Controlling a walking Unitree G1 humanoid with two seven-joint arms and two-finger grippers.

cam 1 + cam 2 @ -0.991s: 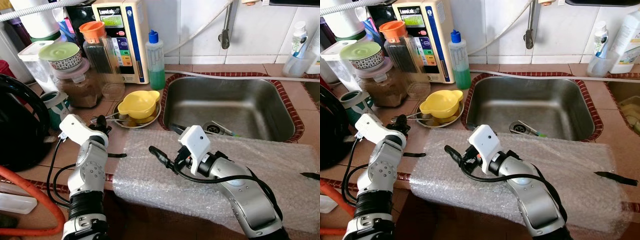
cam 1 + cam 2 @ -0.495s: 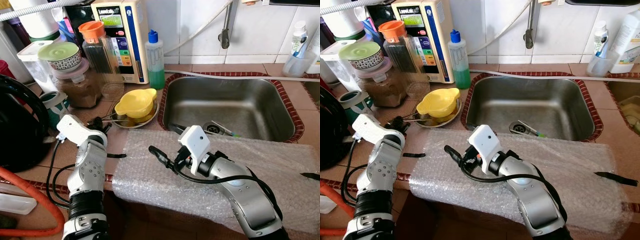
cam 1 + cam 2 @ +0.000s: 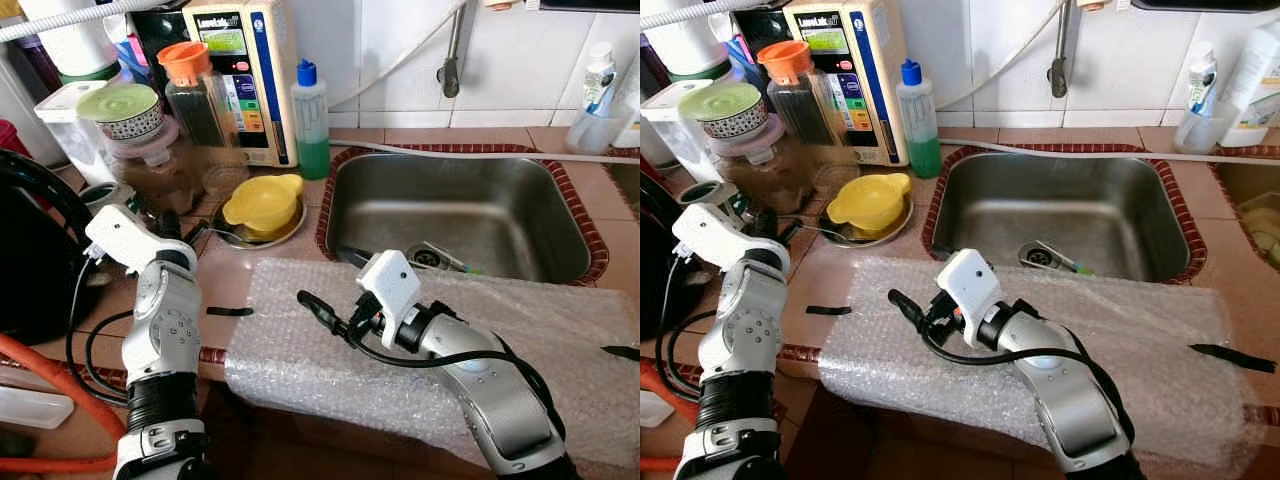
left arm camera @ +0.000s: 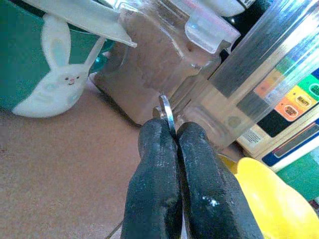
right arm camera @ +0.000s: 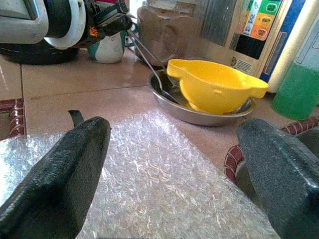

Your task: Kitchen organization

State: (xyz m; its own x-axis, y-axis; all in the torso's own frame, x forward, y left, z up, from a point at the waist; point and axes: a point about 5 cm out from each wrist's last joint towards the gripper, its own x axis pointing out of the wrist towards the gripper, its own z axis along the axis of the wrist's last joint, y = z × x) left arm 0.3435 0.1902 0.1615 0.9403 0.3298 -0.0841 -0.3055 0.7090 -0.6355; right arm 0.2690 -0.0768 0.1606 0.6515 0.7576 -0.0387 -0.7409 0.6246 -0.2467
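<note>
The left gripper (image 4: 172, 142) is clamped on the thin handle end of a metal spoon (image 5: 149, 64), whose bowl rests in the steel dish (image 5: 199, 113) under the yellow bowl (image 3: 262, 203), at about 10 o'clock from the bubble wrap (image 3: 420, 350). The main risk is a slip: the pinch is narrow and near the tip, so a tug could twist the spoon free, or drag the dish and tip the yellow bowl toward the sink (image 3: 450, 210). The jars (image 3: 150, 165) stand close by and could be knocked. The right gripper (image 5: 174, 169) hovers over the wrap, fingers spread wide and holding nothing.
</note>
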